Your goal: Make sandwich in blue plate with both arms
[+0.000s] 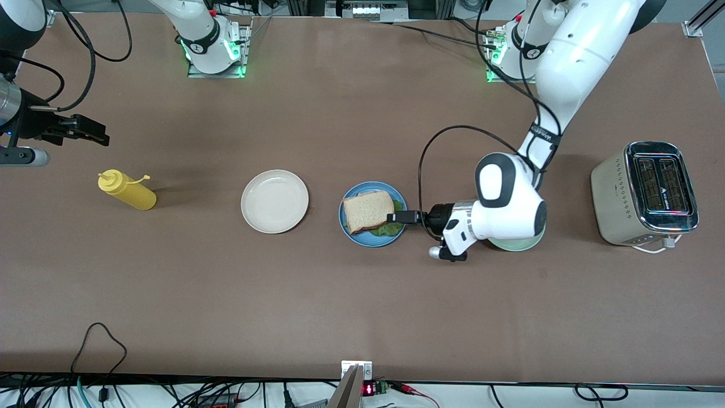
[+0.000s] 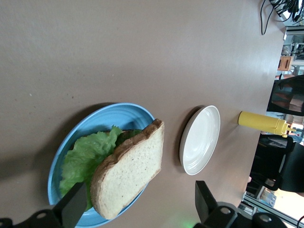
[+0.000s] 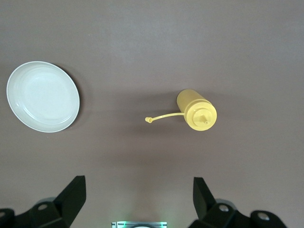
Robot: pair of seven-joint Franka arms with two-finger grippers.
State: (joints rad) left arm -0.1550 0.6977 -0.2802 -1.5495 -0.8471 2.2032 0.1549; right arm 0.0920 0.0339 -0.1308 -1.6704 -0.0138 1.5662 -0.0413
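The left gripper (image 1: 395,218) hangs well above the blue plate (image 1: 352,229), over the rim on the left arm's side, its fingers (image 2: 72,208) spread wide and holding nothing; the fingertips are well above the sandwich and touch nothing. The sandwich (image 1: 369,211) lies on the blue plate, roughly midway along the table and about halfway between its camera-side edge and its base-side edge. The top slice (image 2: 129,172) sits skewed, its corners pointing off the plate's axis, with the lettuce leaf (image 2: 85,154) spilling out from under it toward the camera side and the left arm's end; the lower slice is hidden. Beside the blue plate toward the right arm's end stands a cream-white plate (image 1: 274,201), and nearer that end still a yellow squeeze bottle (image 1: 126,190) stands upright with its cap tether trailing. A pale green plate (image 1: 518,245) is mostly covered by the left arm's wrist, and a toaster (image 1: 644,194) stands near the table's edge at the left arm's end. The right gripper (image 1: 85,131) waits in the air over the table's edge at the right arm's end, fingers (image 3: 71,197) wide apart and empty, above the bottle's area.
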